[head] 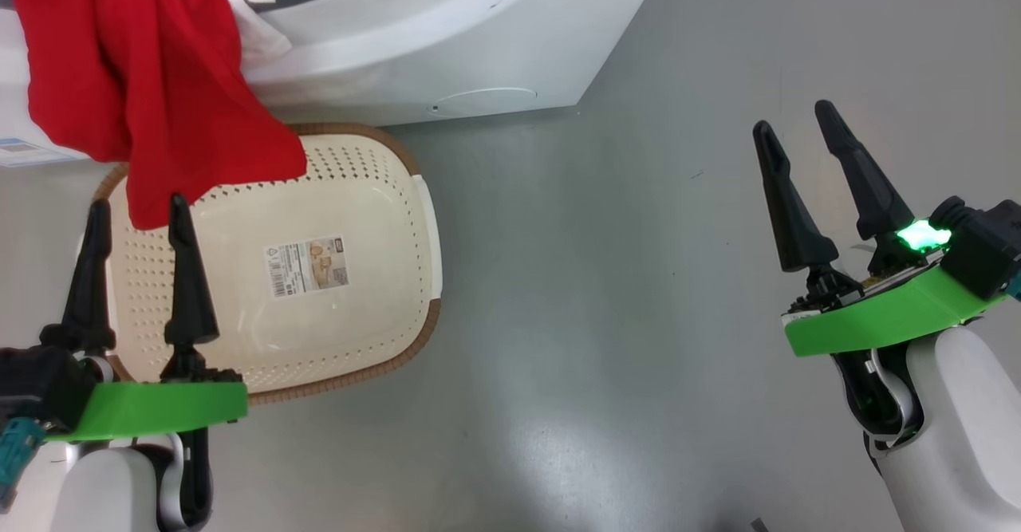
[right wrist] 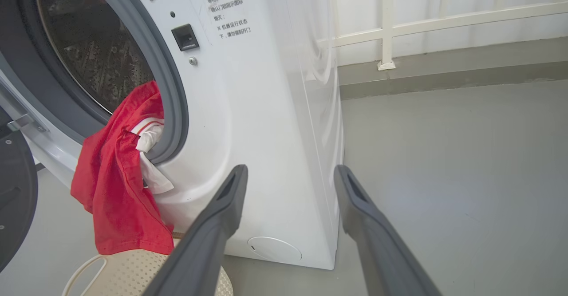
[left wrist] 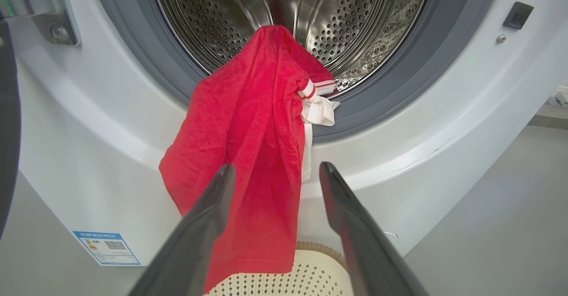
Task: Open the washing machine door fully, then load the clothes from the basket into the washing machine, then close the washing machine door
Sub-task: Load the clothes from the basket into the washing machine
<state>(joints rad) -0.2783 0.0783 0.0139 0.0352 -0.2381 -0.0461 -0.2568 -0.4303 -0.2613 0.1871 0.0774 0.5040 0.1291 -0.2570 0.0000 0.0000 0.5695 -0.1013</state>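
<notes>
Bright, even light fills all three views, and shadows are faint. In the head view a broad pale sheen lies on the grey floor (head: 558,340), and a green lamp (head: 923,235) by the right claw (head: 792,117) burns out to white glare. The steel drum (left wrist: 355,21) throws sharp glints. Close to each wrist lens the dark fingers (left wrist: 204,225) look soft and blurred. The washing machine (left wrist: 443,123) front bows from wide-angle distortion.

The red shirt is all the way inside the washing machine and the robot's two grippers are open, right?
Not quite. The clothes are only partly in: they hang out of the washing machine toward the basket, as the left wrist view shows. The left gripper and right gripper are indeed open.
</notes>
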